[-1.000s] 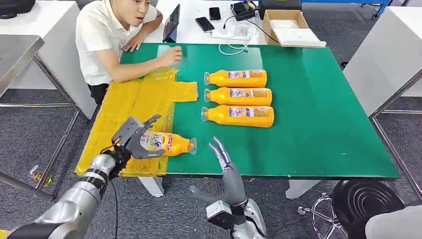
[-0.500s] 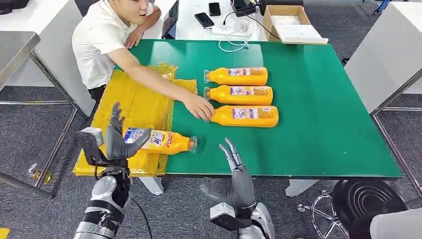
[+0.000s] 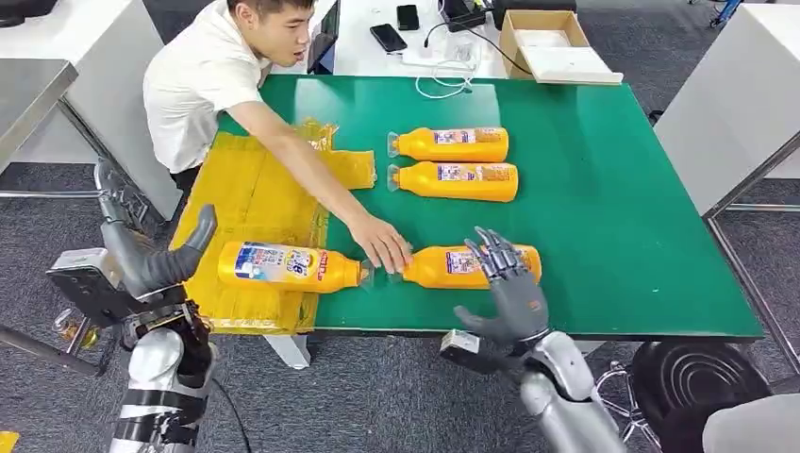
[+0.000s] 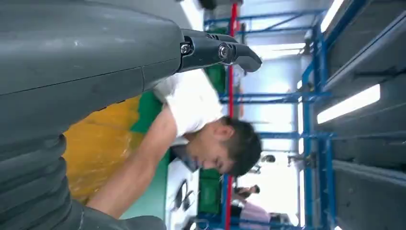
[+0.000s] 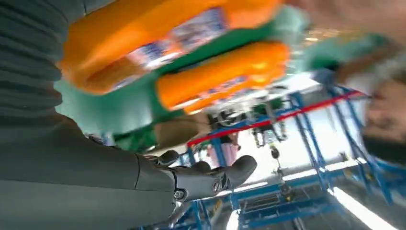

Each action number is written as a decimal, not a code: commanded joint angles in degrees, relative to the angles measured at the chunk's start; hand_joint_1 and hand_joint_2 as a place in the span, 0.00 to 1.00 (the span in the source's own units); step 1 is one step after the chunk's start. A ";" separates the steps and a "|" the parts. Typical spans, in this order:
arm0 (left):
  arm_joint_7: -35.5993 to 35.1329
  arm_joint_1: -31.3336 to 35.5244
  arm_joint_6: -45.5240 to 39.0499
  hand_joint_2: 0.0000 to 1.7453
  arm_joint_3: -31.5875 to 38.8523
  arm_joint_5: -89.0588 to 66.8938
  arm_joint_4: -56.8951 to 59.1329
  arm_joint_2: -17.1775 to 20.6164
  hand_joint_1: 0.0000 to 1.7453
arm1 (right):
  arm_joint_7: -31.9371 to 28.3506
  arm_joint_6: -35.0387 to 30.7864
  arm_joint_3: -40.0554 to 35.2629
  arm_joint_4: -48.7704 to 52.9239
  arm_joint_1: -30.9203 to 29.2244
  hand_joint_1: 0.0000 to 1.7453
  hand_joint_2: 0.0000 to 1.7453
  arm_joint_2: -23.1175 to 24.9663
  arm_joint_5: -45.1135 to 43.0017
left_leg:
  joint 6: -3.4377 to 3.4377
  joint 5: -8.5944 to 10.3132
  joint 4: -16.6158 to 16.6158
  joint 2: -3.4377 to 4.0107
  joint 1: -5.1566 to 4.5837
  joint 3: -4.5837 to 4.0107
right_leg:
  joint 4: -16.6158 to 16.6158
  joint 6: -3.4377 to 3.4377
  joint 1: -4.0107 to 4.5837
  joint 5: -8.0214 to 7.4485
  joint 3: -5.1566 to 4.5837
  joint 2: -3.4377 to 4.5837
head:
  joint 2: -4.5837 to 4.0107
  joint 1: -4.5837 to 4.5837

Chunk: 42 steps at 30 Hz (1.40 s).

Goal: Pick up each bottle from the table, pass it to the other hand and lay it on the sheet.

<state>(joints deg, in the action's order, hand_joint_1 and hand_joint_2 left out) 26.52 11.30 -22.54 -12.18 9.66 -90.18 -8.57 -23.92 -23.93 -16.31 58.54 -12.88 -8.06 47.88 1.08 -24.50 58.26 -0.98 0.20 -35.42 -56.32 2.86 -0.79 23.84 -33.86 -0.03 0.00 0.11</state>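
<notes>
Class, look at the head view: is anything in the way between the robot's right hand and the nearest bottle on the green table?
Nothing separates them: the right hand is already over the nearest bottle. A person's hand rests at that bottle's cap end, crowding the grasp there.

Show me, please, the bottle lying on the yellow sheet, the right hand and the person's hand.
Bottle on the sheet [image 3: 283,266]: head view, on its label.
Right hand [image 3: 509,283]: head view, back of the hand.
Person's hand [image 3: 380,242]: head view, its knuckles.

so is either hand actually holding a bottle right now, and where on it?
No. The left hand is open beside the table. The right hand hovers open over the nearest bottle, not gripping. A person's hand rests at its neck.
</notes>
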 commanded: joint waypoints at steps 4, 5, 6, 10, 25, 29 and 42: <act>2.59 -1.15 -2.49 1.00 -2.23 -4.79 -2.09 2.02 0.00 | 4.70 2.20 -0.05 -23.85 -11.13 0.00 1.00 -2.41 6.65 | -0.04 -0.09 -0.01 0.16 0.01 0.17 | 0.02 -0.08 0.03 0.05 0.14 0.10 | 0.00 -0.04; 2.58 -1.00 -2.57 1.00 -2.18 -4.82 -2.23 2.03 0.00 | 4.82 2.46 -0.06 -24.05 -11.51 0.00 1.00 -2.41 6.71 | -0.05 -0.12 0.00 0.24 0.00 0.21 | -0.01 -0.10 0.02 0.06 0.15 0.16 | 0.00 -0.02; 2.08 -0.83 -2.56 1.00 -2.16 -4.68 -2.19 2.01 0.00 | 5.53 2.92 0.34 -24.95 -12.10 0.00 1.00 -2.13 6.42 | -0.04 -0.09 0.00 0.25 -0.01 0.14 | -0.02 -0.09 0.01 0.03 0.07 0.18 | 0.00 -0.02; 0.99 -0.04 -1.10 1.00 -4.16 -4.79 -0.54 2.31 0.00 | 7.18 5.44 0.03 -29.46 -14.38 0.00 1.00 -2.79 7.02 | -0.03 -0.02 -0.03 0.09 -0.01 0.04 | 0.01 -0.06 0.00 0.00 0.02 0.03 | 0.00 0.00; 0.14 0.51 -0.17 1.00 -6.18 -5.81 1.31 2.36 0.00 | 16.52 6.47 -1.22 -34.33 -20.59 0.00 1.00 -2.06 12.81 | -0.06 -0.09 -0.02 0.23 -0.03 0.20 | -0.02 -0.11 0.00 0.05 0.12 0.14 | 0.00 0.00; -1.32 1.06 1.69 1.00 -6.61 -4.76 2.20 2.35 0.00 | 14.88 10.82 0.85 -35.42 -21.34 0.00 1.00 -1.87 9.77 | -0.03 -0.03 -0.02 0.13 -0.01 0.07 | 0.01 -0.06 0.00 0.01 0.02 0.06 | 0.00 0.00; -1.70 1.55 2.65 1.00 -7.26 -4.05 3.70 2.41 0.00 | 11.55 11.58 2.15 -36.57 -19.87 0.00 1.00 -1.57 7.53 | -0.05 -0.03 -0.06 0.08 0.02 0.19 | 0.07 -0.09 0.03 0.03 0.15 -0.01 | 0.00 -0.02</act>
<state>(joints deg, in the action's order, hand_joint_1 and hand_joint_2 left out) 25.07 10.09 -20.06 -17.38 5.27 -90.97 -8.07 -11.85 -12.76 -15.47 27.34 -31.86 -11.32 55.73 1.09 -24.51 58.28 -0.93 0.21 -35.44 -56.31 2.88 -0.78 23.83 -33.92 -0.01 0.00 0.09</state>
